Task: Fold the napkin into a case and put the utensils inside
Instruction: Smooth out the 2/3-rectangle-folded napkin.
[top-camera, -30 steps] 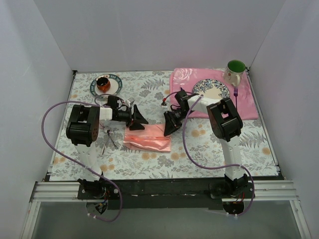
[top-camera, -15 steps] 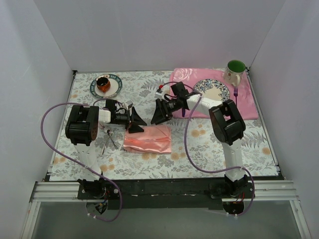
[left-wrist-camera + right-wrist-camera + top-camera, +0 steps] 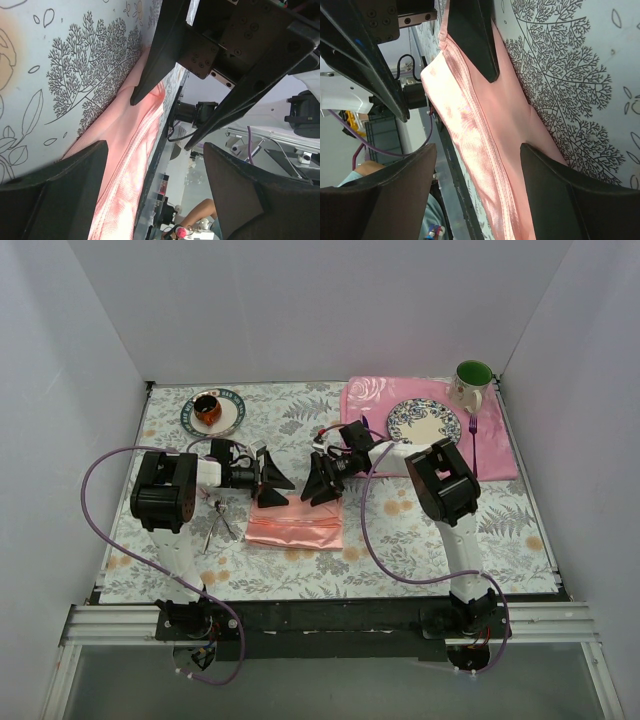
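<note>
Your left claw (image 3: 278, 492) and right claw (image 3: 320, 495) sit low at the far long edge of the folded napkin (image 3: 295, 527), facing each other, tips close. Both have their fingers spread wide and clamp nothing. The napkin lies flat on the floral surface (image 3: 400, 540), and in both wrist views its cloth runs between the fingers. The utensils (image 3: 217, 522) lie on the surface just left of the napkin.
</note>
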You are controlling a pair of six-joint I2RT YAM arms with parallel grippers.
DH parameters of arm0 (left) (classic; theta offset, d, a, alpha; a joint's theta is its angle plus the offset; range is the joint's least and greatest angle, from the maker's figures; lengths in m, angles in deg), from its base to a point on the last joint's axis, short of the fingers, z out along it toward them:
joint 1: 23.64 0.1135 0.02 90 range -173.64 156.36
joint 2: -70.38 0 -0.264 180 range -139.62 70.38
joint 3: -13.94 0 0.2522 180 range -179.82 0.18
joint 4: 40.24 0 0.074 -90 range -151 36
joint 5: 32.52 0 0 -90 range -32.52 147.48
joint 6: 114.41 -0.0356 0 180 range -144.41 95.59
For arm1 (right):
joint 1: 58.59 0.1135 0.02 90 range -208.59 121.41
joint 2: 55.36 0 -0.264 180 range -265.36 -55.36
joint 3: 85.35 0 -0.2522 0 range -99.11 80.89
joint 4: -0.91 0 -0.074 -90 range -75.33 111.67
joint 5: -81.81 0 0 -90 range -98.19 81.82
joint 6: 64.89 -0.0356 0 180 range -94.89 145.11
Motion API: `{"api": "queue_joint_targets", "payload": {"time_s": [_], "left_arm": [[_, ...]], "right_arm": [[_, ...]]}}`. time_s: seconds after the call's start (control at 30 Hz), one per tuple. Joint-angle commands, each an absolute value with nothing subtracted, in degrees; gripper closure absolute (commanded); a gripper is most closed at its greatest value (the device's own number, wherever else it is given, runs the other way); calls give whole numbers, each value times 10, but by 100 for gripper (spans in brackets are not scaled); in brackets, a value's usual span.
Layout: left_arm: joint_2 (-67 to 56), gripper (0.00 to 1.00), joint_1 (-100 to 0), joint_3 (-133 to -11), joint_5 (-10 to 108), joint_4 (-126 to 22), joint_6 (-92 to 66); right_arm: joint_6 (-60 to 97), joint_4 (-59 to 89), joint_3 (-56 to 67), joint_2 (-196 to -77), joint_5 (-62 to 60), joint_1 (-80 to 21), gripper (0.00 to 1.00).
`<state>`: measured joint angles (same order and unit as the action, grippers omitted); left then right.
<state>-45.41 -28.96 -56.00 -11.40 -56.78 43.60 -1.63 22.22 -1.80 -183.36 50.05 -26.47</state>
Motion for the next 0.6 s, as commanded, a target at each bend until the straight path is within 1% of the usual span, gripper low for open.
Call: {"api": "queue_joint_targets", "payload": {"time_s": [0.0, 0.1, 0.23, 0.37, 0.57], "left_arm": [[-478, 21, -265, -537, -62, -588, 423], [-465, 20, -252, -531, -79, -589, 419], [-452, 18, -237, -531, -81, -627, 386], [-455, 17, -190, -540, -79, -654, 362], [-453, 17, -177, -548, -98, -684, 324]], "right_arm": [[27, 279, -3, -1875, 449, -278, 23], [54, 297, -2, -1882, 431, -284, 23], [78, 314, -8, -1888, 410, -288, 23], [90, 321, -6, -1888, 406, -291, 23], [104, 320, -6, -1886, 413, -290, 24]]}}
